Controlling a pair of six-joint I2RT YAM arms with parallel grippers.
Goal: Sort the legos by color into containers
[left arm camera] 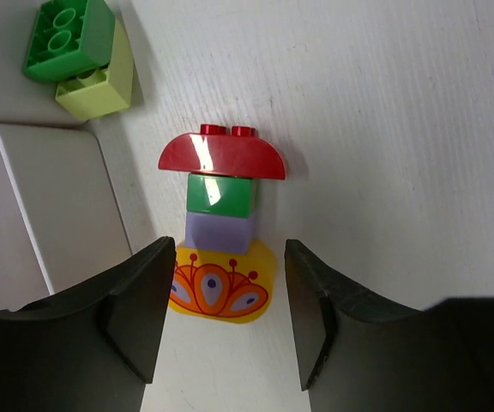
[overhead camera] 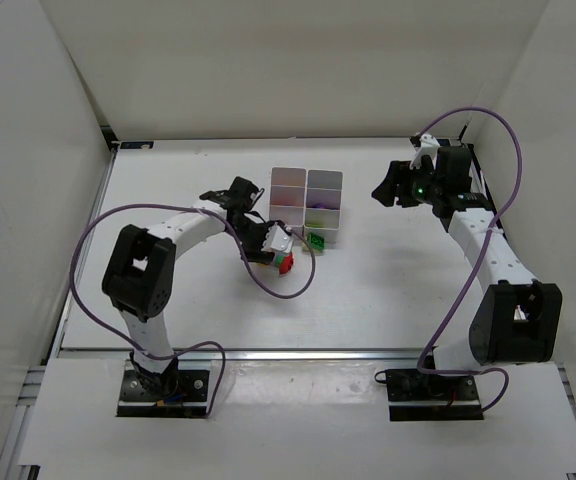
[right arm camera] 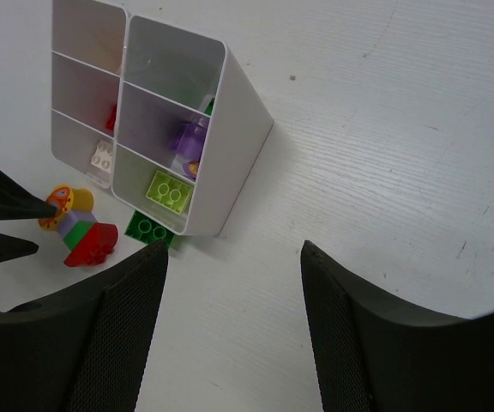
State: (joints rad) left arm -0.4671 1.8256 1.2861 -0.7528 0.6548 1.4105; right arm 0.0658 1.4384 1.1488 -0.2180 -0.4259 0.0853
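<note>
The stacked legos (left arm camera: 221,215), with a red cap, green, purple and a patterned yellow base, lie on their side on the surface (right arm camera: 401,172), near the containers (right arm camera: 234,120). They rest between the spread fingers of my left claw (left arm camera: 230,257), which is open. I cannot tell whether a finger touches the yellow base. From above, that claw hides most of the stack. Cell walls cut off the pieces inside the containers. A green brick (right arm camera: 147,229) sits just beside their near corner. My right claw (right arm camera: 234,253) hangs open and empty, well apart. The surface is white and grained, and plain white walls (overhead camera: 268,60) enclose it.
</note>
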